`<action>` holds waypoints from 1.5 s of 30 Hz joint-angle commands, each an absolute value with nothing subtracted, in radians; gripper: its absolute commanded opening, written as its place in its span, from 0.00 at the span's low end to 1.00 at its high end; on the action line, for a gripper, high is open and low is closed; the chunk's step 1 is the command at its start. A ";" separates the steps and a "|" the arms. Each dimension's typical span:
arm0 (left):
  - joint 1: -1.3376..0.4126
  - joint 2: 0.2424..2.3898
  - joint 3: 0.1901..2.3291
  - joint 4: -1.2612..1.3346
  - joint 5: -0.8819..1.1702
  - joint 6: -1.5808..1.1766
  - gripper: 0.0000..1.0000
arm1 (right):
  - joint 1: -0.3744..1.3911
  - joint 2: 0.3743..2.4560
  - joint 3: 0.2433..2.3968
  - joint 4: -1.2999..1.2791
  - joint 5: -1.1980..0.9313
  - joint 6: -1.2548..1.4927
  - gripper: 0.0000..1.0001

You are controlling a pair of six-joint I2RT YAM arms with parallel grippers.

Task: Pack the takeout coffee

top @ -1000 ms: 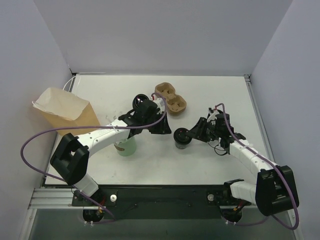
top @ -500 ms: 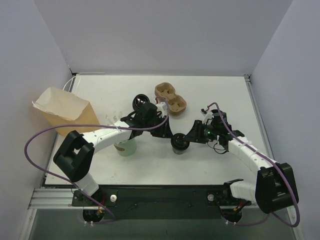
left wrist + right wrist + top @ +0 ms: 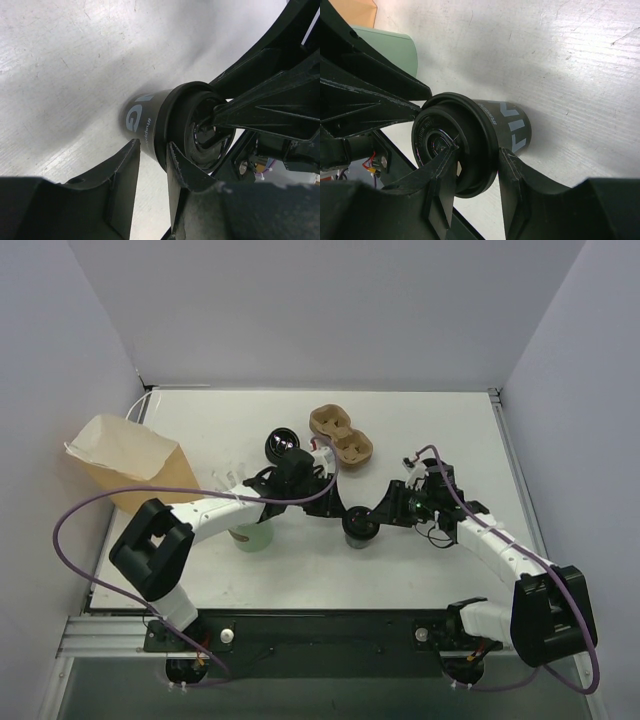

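Note:
The takeout coffee (image 3: 359,524), a short black cup with a black lid, stands on the table (image 3: 420,430) at centre. My right gripper (image 3: 374,519) is shut on its lid rim: in the right wrist view (image 3: 477,165) one finger lies on the lid top and the other under the rim of the cup (image 3: 485,135). My left gripper (image 3: 335,512) is open and empty, right at the cup's left side. In the left wrist view (image 3: 152,155) its fingertips flank the near edge of the cup (image 3: 150,120).
A green cup (image 3: 252,532) stands under the left arm, also seen in the right wrist view (image 3: 395,47). A lidless black cup (image 3: 281,444) and a brown cup carrier (image 3: 341,435) sit behind. An open paper bag (image 3: 125,460) stands at left.
The right gripper has carried the coffee slightly left and nearer. The left gripper has moved slightly nearer until its fingertips reach the cup.

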State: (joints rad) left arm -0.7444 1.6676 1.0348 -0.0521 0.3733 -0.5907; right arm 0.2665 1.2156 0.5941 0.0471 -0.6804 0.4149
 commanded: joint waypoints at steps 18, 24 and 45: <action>-0.976 1.805 0.519 0.250 0.063 -0.836 0.28 | 0.288 1.072 0.285 0.049 -0.410 0.629 0.33; -1.040 1.827 0.471 0.253 0.008 -0.870 0.22 | 0.288 1.075 0.291 0.040 -0.403 0.624 0.33; -1.163 1.749 0.391 0.301 -0.129 -0.939 0.25 | 0.287 1.055 0.321 0.017 -0.413 0.598 0.33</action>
